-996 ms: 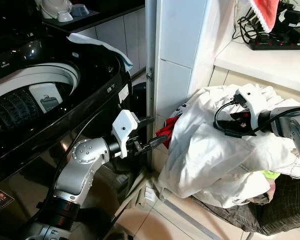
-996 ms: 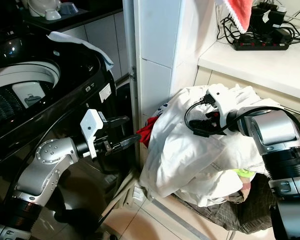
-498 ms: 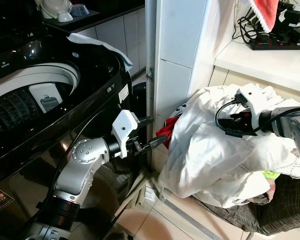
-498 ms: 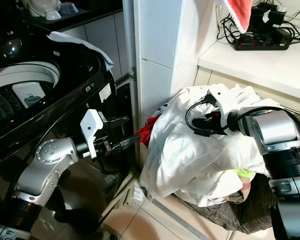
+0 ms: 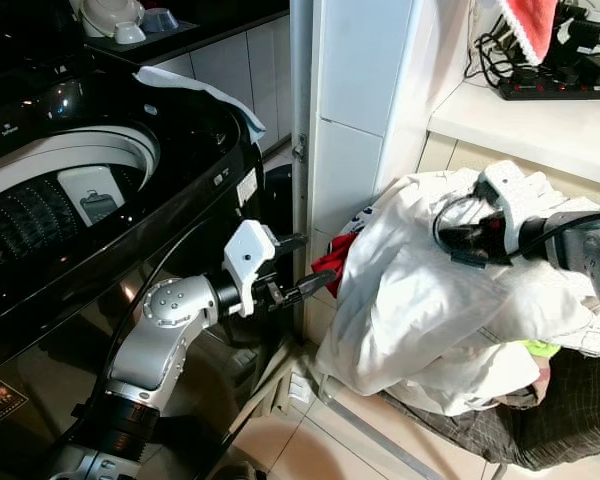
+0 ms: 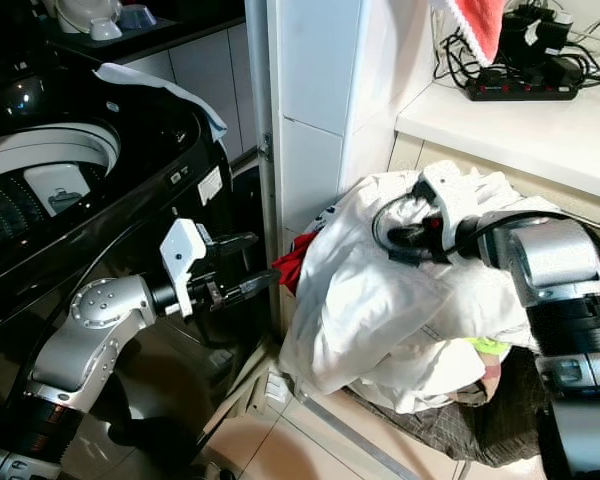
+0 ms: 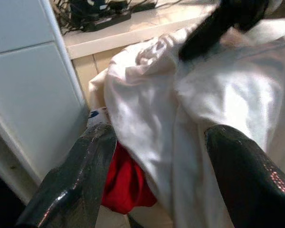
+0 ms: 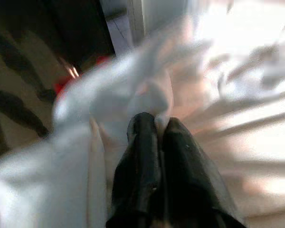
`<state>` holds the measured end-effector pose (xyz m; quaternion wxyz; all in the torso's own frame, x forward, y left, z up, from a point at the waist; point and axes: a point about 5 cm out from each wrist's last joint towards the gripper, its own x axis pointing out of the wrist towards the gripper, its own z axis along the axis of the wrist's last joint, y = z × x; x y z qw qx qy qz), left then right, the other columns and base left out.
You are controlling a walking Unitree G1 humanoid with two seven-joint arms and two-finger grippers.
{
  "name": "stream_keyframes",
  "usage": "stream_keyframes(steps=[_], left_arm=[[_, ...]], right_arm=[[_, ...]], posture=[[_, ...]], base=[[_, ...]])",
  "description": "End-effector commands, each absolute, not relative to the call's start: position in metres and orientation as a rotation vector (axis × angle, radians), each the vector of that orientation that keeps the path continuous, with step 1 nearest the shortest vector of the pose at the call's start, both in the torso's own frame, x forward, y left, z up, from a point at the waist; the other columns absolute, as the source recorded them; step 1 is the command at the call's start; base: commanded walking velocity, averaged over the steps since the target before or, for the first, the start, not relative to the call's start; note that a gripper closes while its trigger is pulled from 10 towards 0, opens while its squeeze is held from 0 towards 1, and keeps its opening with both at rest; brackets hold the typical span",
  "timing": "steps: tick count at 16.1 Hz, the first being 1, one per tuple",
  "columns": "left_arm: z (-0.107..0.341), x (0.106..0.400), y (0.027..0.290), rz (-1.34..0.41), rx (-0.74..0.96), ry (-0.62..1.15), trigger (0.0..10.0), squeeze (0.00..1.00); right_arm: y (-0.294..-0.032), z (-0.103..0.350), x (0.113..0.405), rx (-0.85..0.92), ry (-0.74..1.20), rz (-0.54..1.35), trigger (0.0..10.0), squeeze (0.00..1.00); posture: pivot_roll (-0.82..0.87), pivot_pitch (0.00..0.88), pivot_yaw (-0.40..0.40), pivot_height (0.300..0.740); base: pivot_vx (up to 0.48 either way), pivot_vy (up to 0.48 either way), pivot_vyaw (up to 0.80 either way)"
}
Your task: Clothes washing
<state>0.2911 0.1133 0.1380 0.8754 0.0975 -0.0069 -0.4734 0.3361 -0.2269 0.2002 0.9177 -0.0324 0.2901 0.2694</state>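
A big white garment (image 5: pixel 430 310) lies heaped on a dark laundry basket (image 5: pixel 570 420) at the right. My right gripper (image 5: pixel 452 240) is shut on a fold near the top of that garment; in the right wrist view its fingertips (image 8: pixel 154 137) pinch white cloth. A red cloth (image 5: pixel 332 262) pokes out at the pile's left edge. My left gripper (image 5: pixel 305 263) is open just left of the red cloth, not touching it; the left wrist view shows the red cloth (image 7: pixel 126 183) between the spread fingers (image 7: pixel 80 175). The top-loading washing machine (image 5: pixel 70 190) stands open at the left.
A white tiled pillar (image 5: pixel 355 120) stands between washer and basket. A light blue cloth (image 5: pixel 195 90) lies on the washer's back corner. The counter (image 5: pixel 540 125) behind the pile carries a power strip (image 5: pixel 555 88) with cables, and a red cloth (image 5: pixel 528 20) hangs above it.
My right gripper has drawn slightly up and to the right with the white fold in it, tightening the garment. The left arm has stayed put.
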Motion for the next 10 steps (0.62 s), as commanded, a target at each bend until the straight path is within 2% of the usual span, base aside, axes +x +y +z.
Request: stream_keyframes(steps=[1, 3, 4, 6, 8, 10], left_arm=[[0.14, 0.295, 0.118, -0.951, 0.236, -0.023, 10.0, 0.0], [0.143, 0.298, 0.12, -0.928, 0.228, -0.041, 10.0, 0.0], [0.151, 0.302, 0.124, -0.88, 0.198, -0.085, 10.0, 0.0], [0.158, 0.307, 0.127, -0.82, 0.195, -0.141, 10.0, 0.0], [0.166, 0.312, 0.13, -0.765, 0.199, -0.194, 10.0, 0.0], [0.187, 0.322, 0.136, -0.683, 0.178, -0.279, 10.0, 0.0]], right_arm=[[-0.229, 0.226, 0.341, -0.013, 0.496, 0.543, 0.0, 0.0], [-0.226, 0.25, 0.344, 0.046, 0.399, 0.553, 0.0, 0.0], [-0.216, 0.303, 0.346, 0.143, 0.194, 0.612, 0.0, 0.0], [-0.202, 0.359, 0.343, 0.212, -0.016, 0.665, 0.0, 0.0], [-0.194, 0.397, 0.339, 0.259, -0.157, 0.69, 0.0, 0.0], [-0.189, 0.455, 0.323, 0.433, -0.387, 0.768, 0.0, 0.0]], posture=[[-0.02, 0.0, 0.028, 0.74], [-0.02, 0.0, 0.03, 0.74], [-0.02, 0.0, 0.034, 0.74], [-0.03, 0.0, 0.041, 0.74], [-0.03, 0.0, 0.047, 0.74], [-0.03, 0.0, 0.048, 0.74]], base=[[0.0, 0.0, 0.0], [0.0, 0.0, 0.0], [0.0, 0.0, 0.0], [0.0, 0.0, 0.0], [0.0, 0.0, 0.0], [0.0, 0.0, 0.0]])
